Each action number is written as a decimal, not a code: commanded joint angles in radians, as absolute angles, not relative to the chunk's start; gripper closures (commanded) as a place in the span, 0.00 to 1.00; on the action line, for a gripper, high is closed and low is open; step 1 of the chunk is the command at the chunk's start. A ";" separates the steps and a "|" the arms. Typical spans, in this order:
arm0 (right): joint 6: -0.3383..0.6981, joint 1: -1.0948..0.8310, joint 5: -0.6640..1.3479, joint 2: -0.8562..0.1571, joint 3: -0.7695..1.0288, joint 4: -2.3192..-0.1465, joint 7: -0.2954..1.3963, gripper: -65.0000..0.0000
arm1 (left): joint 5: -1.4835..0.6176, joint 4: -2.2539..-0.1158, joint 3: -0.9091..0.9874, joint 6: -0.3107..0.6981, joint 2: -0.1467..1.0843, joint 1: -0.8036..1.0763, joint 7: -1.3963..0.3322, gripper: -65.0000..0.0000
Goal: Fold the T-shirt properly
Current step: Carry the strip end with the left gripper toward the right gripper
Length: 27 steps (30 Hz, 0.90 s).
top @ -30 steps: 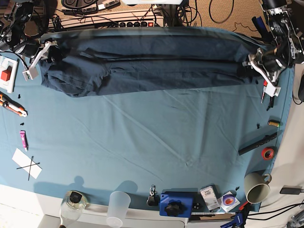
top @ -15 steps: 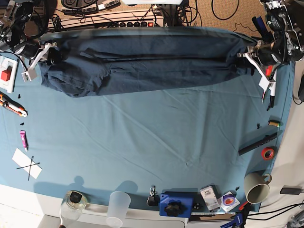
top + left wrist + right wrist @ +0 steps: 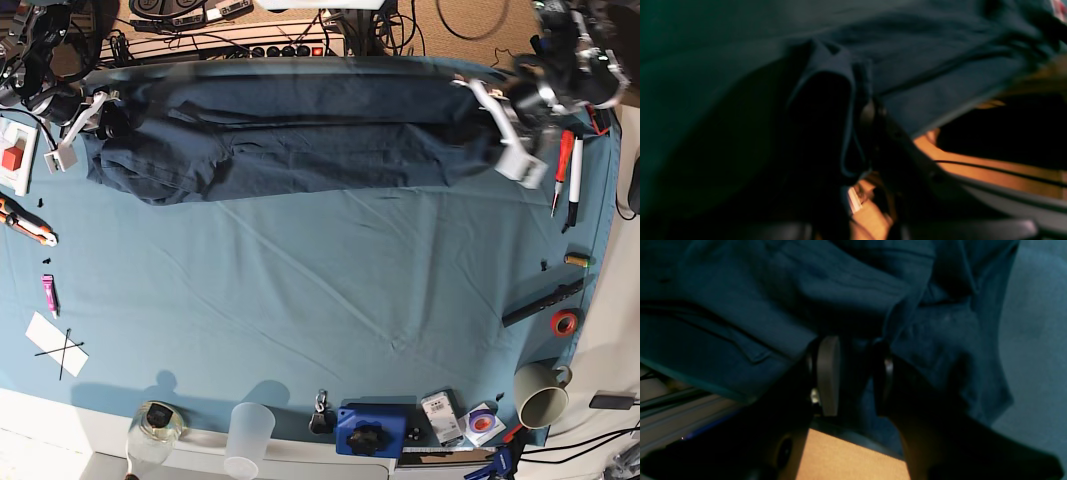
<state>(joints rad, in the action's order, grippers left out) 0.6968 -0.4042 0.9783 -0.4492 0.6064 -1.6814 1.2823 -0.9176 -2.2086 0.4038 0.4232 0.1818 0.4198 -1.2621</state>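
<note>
The large dark navy-blue cotton T-shirt (image 3: 290,135) lies as a long horizontal band across the far part of the counter, on the lighter teal-blue table cloth (image 3: 320,290) that covers the counter.

The left gripper (image 3: 492,135) sits at the band's end on the base view's right. In the left wrist view its fingers (image 3: 870,113) are drawn close together with a bunched fold of the T-shirt (image 3: 840,100) pinched between them. Compared with half a second ago, this gripper has moved inward along the band toward the middle of the counter, and the shirt's end there has come with it, so the band now reads shorter on that side. A second ago these fingers stood wider apart; now they are closed on the cloth. The red-handled tool (image 3: 560,170) and the white pen (image 3: 573,185) beside it, which the arm partly covered earlier, now lie in plain sight on the table cloth.

The right gripper (image 3: 95,120) is at the opposite end of the band and has not moved. In the right wrist view its fingers (image 3: 828,373) stand partly apart with a thickness of the T-shirt (image 3: 853,366) between them, gripping that end.
</note>
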 commanded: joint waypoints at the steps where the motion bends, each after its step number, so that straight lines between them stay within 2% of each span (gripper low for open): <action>1: 0.698 -0.398 0.994 -0.474 0.619 -1.696 1.264 0.74 | -0.932 -2.228 0.378 0.427 0.175 0.406 -1.223 1.00; 13: 0.698 -0.396 0.994 -0.474 0.619 -1.696 1.263 0.74 | -0.649 -2.180 0.009 0.399 0.002 0.305 -1.119 1.00; 17: 0.698 -0.396 0.994 -0.474 0.619 -1.696 1.263 0.74 | -0.493 -2.139 -0.141 0.324 -0.032 0.260 -1.092 1.00; 22: 0.698 -0.396 0.994 -0.474 0.619 -1.696 1.262 0.74 | -0.393 -2.022 -0.285 0.316 -0.084 0.197 -1.068 1.00; 27: 0.698 -0.396 0.994 -0.474 0.619 -1.696 1.263 0.74 | -0.337 -1.941 -0.360 0.268 -0.125 0.147 -1.085 1.00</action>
<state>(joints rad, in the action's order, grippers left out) 0.6968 -0.4015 0.9768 -0.4496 0.6067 -1.6814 1.2819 -0.3267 -1.9236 -0.3561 0.2649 -0.1089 0.1581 -1.1088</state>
